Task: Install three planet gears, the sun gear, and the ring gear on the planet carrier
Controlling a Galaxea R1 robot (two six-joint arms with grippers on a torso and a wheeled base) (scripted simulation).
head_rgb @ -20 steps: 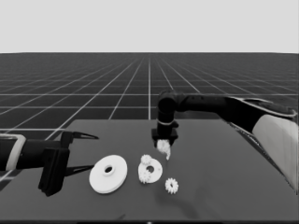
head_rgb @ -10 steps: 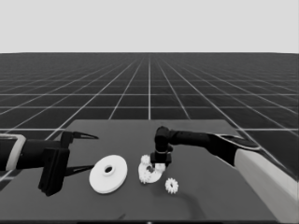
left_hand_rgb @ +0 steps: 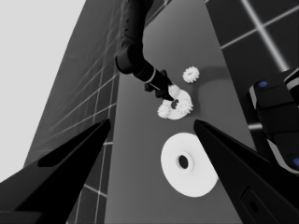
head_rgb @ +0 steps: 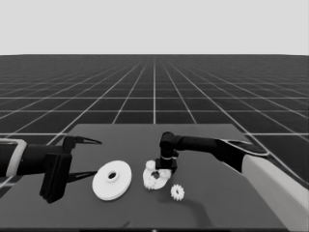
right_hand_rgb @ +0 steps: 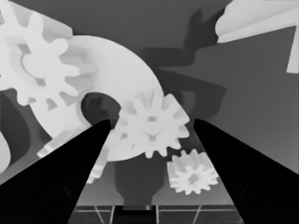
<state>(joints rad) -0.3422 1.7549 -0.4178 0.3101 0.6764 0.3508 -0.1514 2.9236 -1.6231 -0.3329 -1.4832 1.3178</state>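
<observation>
**Gear going down on the smaller round part**

Right gripper (head_rgb: 164,167) is mine and it's low over the smaller round part (head_rgb: 153,179), at roughly the part's 1 o'clock in the head view. My wrist view shows the fingers spread wide with a planet gear (right_hand_rgb: 153,127) between them, sitting on the disc's rim beside the centre hole; I can't tell whether the pads touch it. A second gear (right_hand_rgb: 41,69) sits on the disc across the hole. A loose gear (head_rgb: 177,192) lies on the table (head_rgb: 231,203) at the disc's 4 o'clock, near but apart. The larger round part (head_rgb: 111,180) waits at 9 o'clock, well clear. My left gripper (head_rgb: 79,157) is parked over the table's left end, fingers apart, holding nothing.

Judgement: planet-gear seating is in hand. Next calls for a straight lift off without nudging the seated gears, then a reach to 4 o'clock.
</observation>
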